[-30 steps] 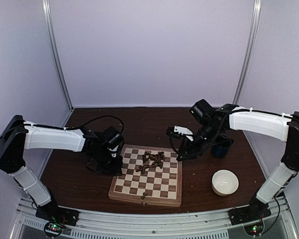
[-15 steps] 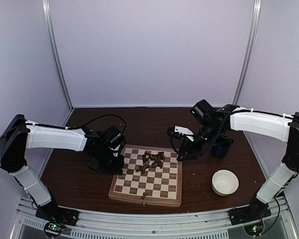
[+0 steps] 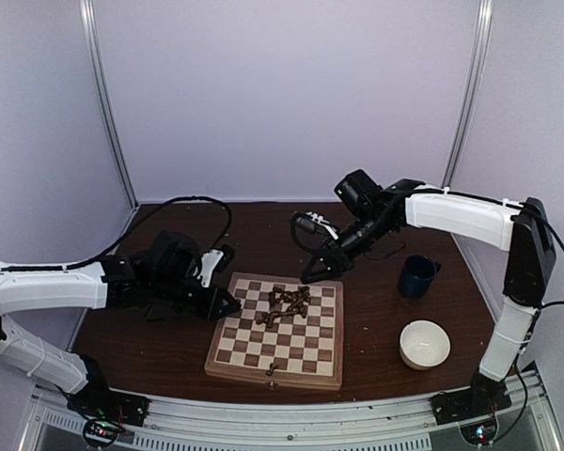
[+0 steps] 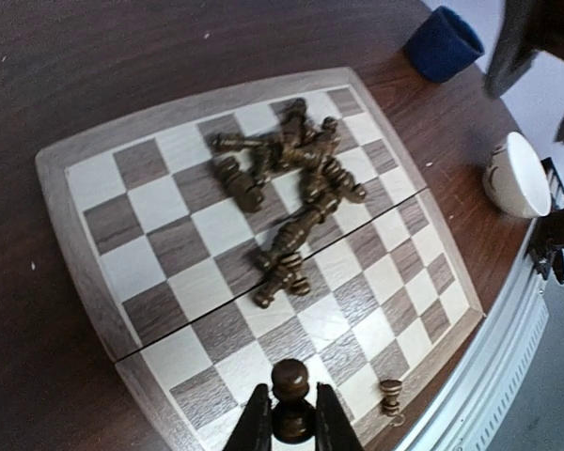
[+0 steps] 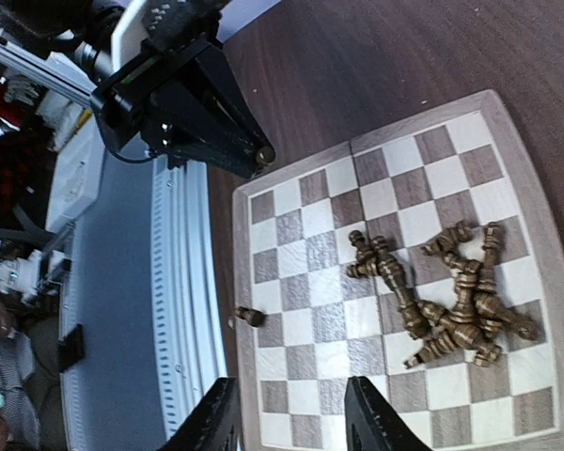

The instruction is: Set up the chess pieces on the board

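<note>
The board (image 3: 305, 353) lies in the middle of the dark table. A heap of chess pieces (image 3: 287, 303) lies toppled on its far half, and a single piece (image 3: 274, 368) stands at its near rim. My left gripper (image 3: 229, 303) hovers at the board's left edge. In the left wrist view this gripper (image 4: 291, 427) is shut on a round-headed dark pawn (image 4: 290, 381), held upright above the board (image 4: 160, 244). My right gripper (image 3: 315, 272) hangs over the far right corner. In the right wrist view it (image 5: 291, 418) is open and empty above the board (image 5: 395, 202), with the heap (image 5: 451, 301) to the right.
A dark blue cup (image 3: 416, 275) and a white bowl (image 3: 425, 343) stand on the table right of the board. A metal rail (image 3: 282, 413) runs along the near table edge. Purple walls enclose the back and both sides.
My left gripper has shut on the pawn, and its arm has dropped low and stretched toward the board's left edge. My right arm has swung left and farther back, still open.
</note>
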Robot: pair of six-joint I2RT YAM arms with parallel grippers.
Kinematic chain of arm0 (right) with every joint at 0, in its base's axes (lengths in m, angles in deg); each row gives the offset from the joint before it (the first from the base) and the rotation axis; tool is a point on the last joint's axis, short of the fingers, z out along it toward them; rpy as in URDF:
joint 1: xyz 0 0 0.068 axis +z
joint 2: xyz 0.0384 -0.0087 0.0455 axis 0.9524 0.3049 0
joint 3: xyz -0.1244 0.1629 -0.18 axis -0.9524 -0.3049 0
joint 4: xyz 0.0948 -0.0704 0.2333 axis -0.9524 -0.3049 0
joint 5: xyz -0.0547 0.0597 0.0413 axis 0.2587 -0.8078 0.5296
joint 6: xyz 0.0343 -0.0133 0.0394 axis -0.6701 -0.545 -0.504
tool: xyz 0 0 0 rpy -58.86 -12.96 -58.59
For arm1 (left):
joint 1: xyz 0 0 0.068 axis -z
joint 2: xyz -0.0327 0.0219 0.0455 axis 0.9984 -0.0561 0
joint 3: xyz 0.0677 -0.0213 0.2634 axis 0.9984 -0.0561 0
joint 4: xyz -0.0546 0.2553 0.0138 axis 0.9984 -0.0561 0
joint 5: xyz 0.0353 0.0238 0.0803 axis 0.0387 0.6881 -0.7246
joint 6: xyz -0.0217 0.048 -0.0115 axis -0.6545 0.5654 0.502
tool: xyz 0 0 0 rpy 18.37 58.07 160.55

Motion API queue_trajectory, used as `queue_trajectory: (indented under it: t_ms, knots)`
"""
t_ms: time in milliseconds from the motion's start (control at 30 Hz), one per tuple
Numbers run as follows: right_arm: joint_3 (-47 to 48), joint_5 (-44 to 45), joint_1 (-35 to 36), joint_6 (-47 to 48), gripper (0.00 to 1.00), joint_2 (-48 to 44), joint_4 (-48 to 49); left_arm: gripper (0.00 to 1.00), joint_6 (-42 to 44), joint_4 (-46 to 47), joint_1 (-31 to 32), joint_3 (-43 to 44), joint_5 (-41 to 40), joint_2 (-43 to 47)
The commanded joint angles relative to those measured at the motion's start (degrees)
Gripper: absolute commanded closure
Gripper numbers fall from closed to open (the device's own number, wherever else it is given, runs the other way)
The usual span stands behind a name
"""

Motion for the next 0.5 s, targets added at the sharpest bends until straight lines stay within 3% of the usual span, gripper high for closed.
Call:
queue_trajectory:
  t_ms: [0, 233, 467]
  knots:
    - [3.56, -8.45, 2.83, -11.36, 0.56, 4.24, 1.60, 0.92, 4.36, 11.11, 0.66, -1.52, 5.62, 2.99]
    - [8.79, -12.48, 5.93, -22.05, 0.55, 9.97, 6.64, 0.92, 4.95, 13.86, 2.11, -0.46, 10.46, 1.44]
    - [8.69, -15.21, 6.39, -30.71, 0.56, 12.32, 13.82, 0.91, 6.01, 12.87, 3.64, 1.15, 9.65, 0.76]
